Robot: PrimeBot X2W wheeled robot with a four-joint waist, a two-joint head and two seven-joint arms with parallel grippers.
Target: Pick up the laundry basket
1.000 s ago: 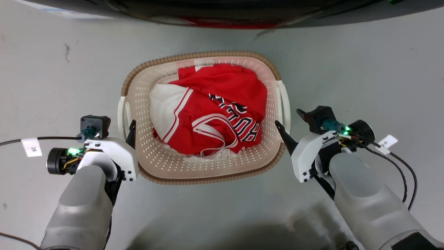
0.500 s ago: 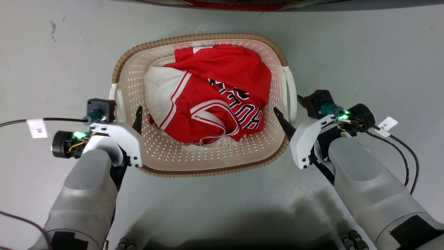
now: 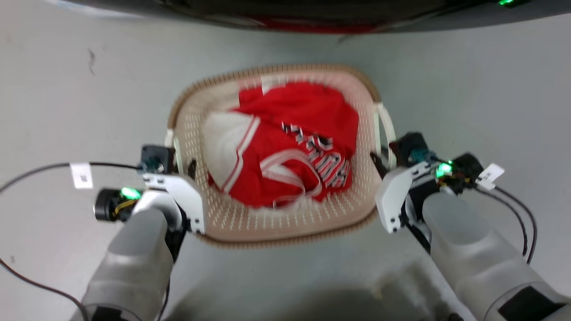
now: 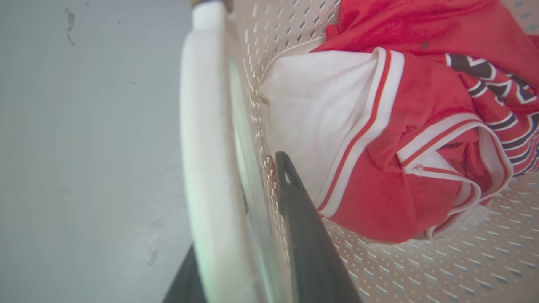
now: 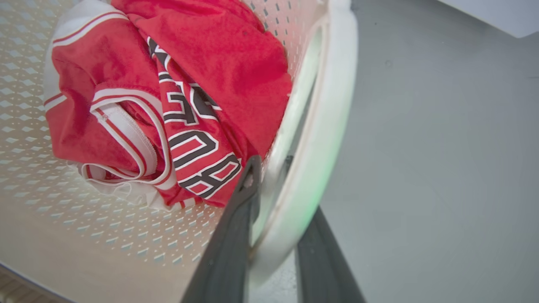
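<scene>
Both tools beside basket [image 3: 276, 232] 1 s ago, now astride its 2 handles. Left tool [image 3: 183, 167] narrow, clamping left handle [image 4: 202, 147]; right tool [image 3: 384, 160] likewise on right handle [image 5: 328, 126]. Grip looks set; lift next.

Even, bright overhead light comes through on all my feeds. The head view is smeared with motion blur, and the laundry basket [image 3: 276, 225] shows streaked perforations. Green lamps [image 3: 130, 193] flare behind the left claw [image 3: 182, 162] and right claw [image 3: 384, 159]. A soft shadow [image 3: 285, 305] pools on the floor [image 3: 67, 89] nearer me. Between each claw's fingers, the left handle [image 4: 206, 168] and right handle [image 5: 324, 139] sit defocused, tinged green.
</scene>
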